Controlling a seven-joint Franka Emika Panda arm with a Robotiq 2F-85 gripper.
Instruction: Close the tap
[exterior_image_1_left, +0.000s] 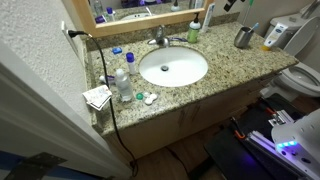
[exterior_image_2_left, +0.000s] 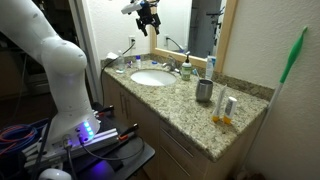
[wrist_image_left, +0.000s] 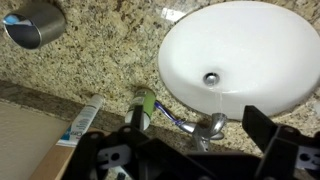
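High above the granite surface (exterior_image_2_left: 190, 112), in front of the mirror (exterior_image_2_left: 185, 25), we see the tool (exterior_image_2_left: 149, 25) hanging with its fingers spread wide and nothing between them. In the wrist view, the small chrome tap (wrist_image_left: 205, 128) shows in the gap between those fingers, standing at the rim of the white oval basin (wrist_image_left: 250, 55). Just beside the tap lies a green soap bottle (wrist_image_left: 145, 103), and next to that a toothpaste tube (wrist_image_left: 85, 120). A grey metal cup (wrist_image_left: 35, 22) stands well apart from them on the surface.
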